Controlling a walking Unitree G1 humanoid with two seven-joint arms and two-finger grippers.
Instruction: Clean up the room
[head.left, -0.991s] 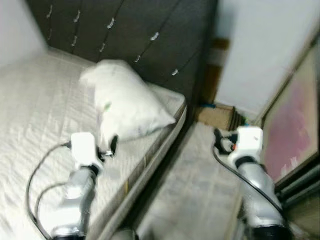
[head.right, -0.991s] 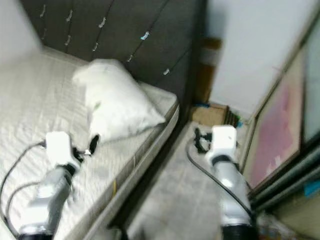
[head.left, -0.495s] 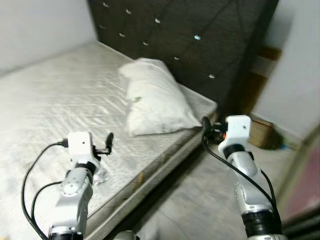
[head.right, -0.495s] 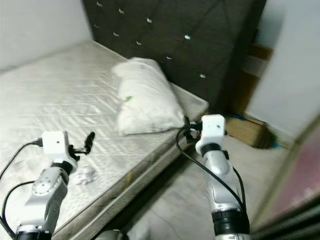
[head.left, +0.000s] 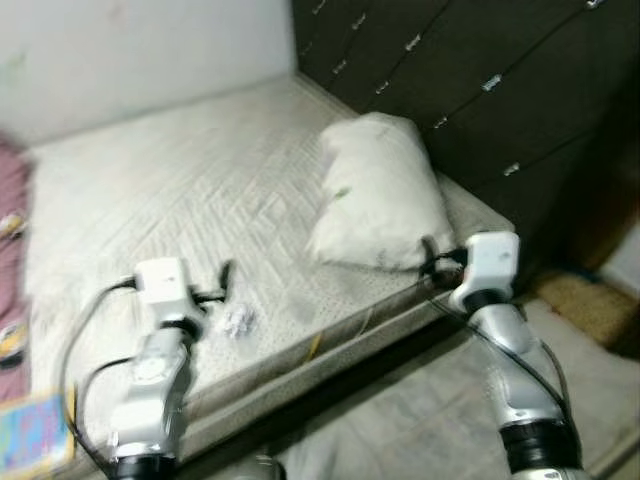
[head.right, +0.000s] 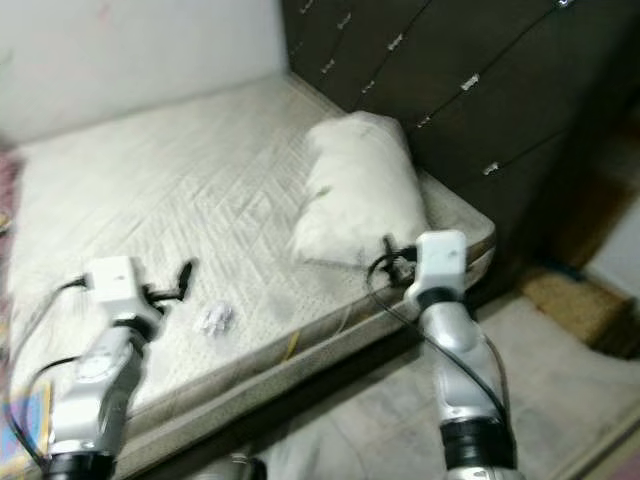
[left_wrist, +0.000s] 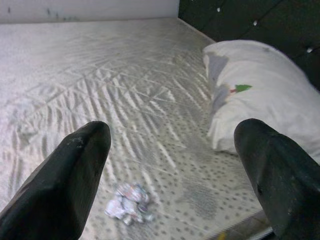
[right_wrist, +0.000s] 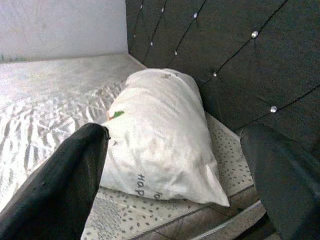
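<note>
A small crumpled wrapper (head.left: 236, 320) lies on the bare quilted mattress (head.left: 150, 200) near its front edge. My left gripper (head.left: 223, 282) hovers open just short of the wrapper (left_wrist: 127, 209), a little above the mattress, with nothing between its fingers. A white pillow (head.left: 378, 192) with a small green mark lies against the headboard end. Held over the bed's corner, my right gripper (head.left: 430, 256) is open too and faces the pillow (right_wrist: 160, 135) without touching it.
The dark tufted headboard (head.left: 470, 70) rises behind the pillow, and a white wall (head.left: 130, 50) runs along the bed's far side. A maroon cloth (head.left: 12, 250) and a colourful flat item (head.left: 35, 435) lie at the left. Grey floor (head.left: 420, 420) and a brown mat (head.left: 585, 305) are on the right.
The camera has swung left, so the bed now takes up most of the picture and the wrapper sits in front of the left gripper. Both arms have swung round with the camera, still raised about as high.
</note>
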